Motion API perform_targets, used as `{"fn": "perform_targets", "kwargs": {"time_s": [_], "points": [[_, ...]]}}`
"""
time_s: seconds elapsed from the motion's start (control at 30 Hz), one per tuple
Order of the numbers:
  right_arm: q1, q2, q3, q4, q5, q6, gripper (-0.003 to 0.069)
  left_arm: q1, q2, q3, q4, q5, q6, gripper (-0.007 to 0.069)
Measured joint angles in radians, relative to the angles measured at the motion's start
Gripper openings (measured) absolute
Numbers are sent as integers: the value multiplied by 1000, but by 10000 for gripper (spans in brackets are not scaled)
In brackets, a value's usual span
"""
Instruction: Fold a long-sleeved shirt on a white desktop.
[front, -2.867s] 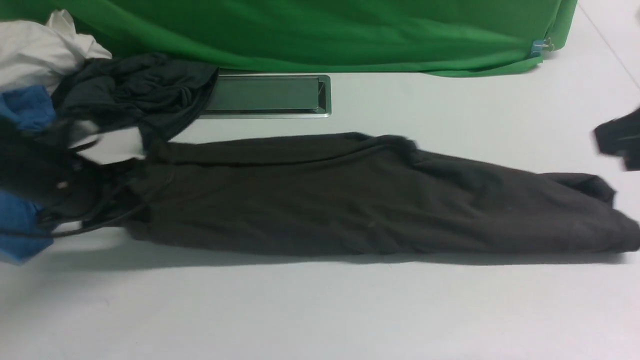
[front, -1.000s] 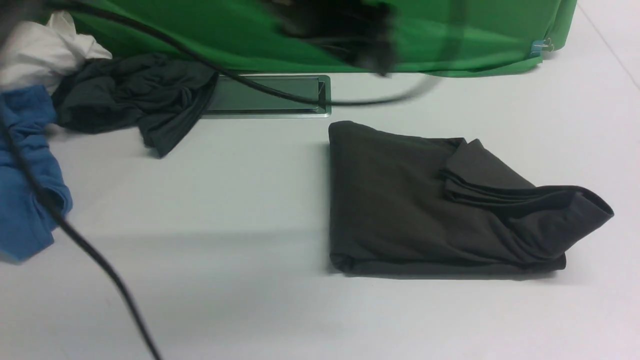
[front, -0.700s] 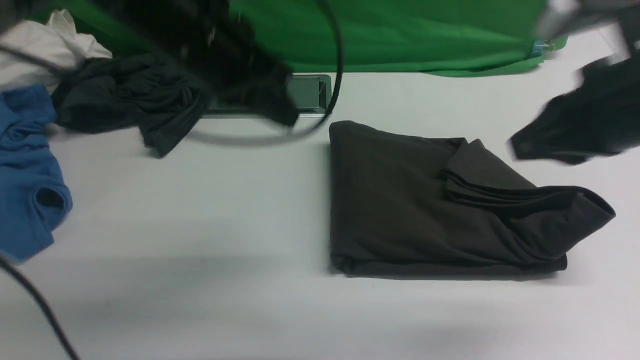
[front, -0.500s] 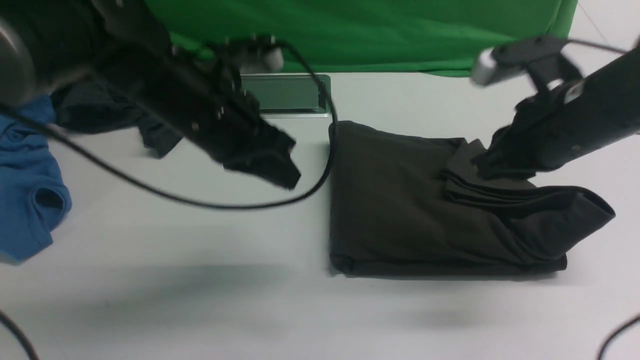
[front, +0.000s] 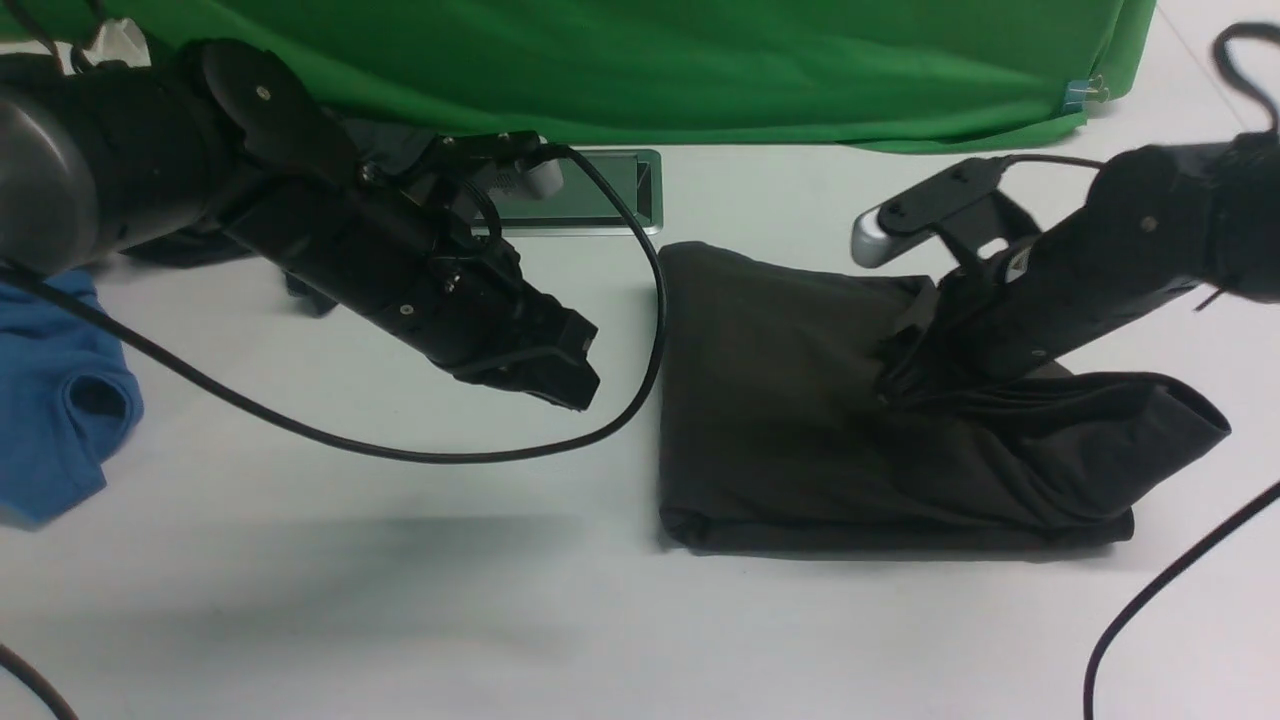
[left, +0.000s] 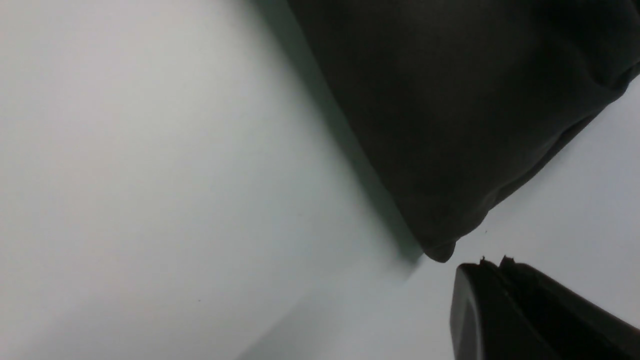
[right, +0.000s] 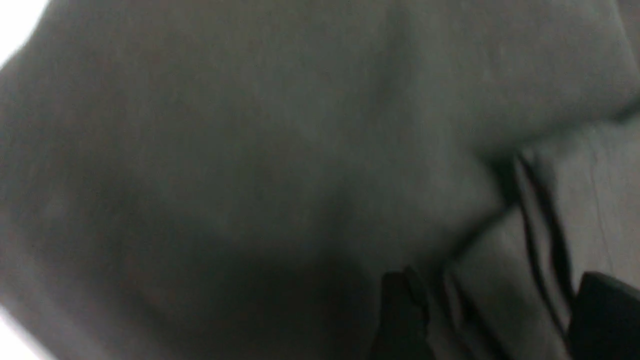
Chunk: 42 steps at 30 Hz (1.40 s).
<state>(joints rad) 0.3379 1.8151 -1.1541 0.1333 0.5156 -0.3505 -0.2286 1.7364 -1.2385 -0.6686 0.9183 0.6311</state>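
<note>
My right gripper (front: 900, 375) has dropped onto the folded sleeve layers of the dark brownish-charcoal knit shirt (front: 780, 400), fingers spread around them. My left gripper (front: 565, 375), seemingly closed and empty, has swung in beside its left edge. The shirt lies halved, right of centre on the matte white desktop (front: 400, 600); tidying remains.

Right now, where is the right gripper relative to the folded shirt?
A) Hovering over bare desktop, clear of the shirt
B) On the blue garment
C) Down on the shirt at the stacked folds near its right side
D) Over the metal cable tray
C: the right gripper is down on the long-sleeved shirt at its layered folds, its fingers straddling the pleats.
</note>
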Motion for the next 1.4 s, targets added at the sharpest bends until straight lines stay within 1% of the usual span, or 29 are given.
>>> {"fn": "perform_targets", "kwargs": {"time_s": [0.07, 0.17, 0.2, 0.23, 0.27, 0.3, 0.37, 0.43, 0.5, 0.57, 0.83, 0.97, 1.17, 1.27, 1.4], "points": [[1, 17, 0, -13, -29, 0, 415, 0, 0, 0, 0, 0, 0, 18], [2, 35, 0, -33, -38, 0, 367, 0, 0, 0, 0, 0, 0, 18], [2, 38, 0, -39, -38, 0, 328, 0, 0, 0, 0, 0, 0, 18], [2, 38, 0, -42, -38, 1, 274, 0, 0, 0, 0, 0, 0, 18], [2, 38, 0, -42, -38, 1, 274, 0, 0, 0, 0, 0, 0, 18], [2, 36, 0, -47, -38, 1, 211, 0, 0, 0, 0, 0, 0, 18], [2, 34, 0, -58, -38, 2, 146, 0, 0, 0, 0, 0, 0, 18], [2, 32, 0, -74, -37, 2, 101, 0, 0, 0, 0, 0, 3, 18], [2, 32, 0, -85, -37, 2, 82, 0, 0, 0, 0, 0, 3, 18], [-1, 31, 0, -98, -37, 2, 41, 0, 0, 0, 0, 0, 3, 18], [-66, 19, -38, -133, -33, 1, 32, 0, 0, 0, 0, 0, 3, 18], [-139, 18, -75, -133, -78, 0, 31, 0, 0, 0, 0, 0, 3, 18], [-212, 18, -80, -140, -124, 0, 38, 0, 0, 0, 2, 4, 1, 18], [-234, 18, -82, -140, -124, 0, 52, 0, 0, 0, 4, 5, 1, 18], [-274, 18, -89, -157, -81, 7, 138, 0, 0, 0, 5, 6, 1, 18]]}}
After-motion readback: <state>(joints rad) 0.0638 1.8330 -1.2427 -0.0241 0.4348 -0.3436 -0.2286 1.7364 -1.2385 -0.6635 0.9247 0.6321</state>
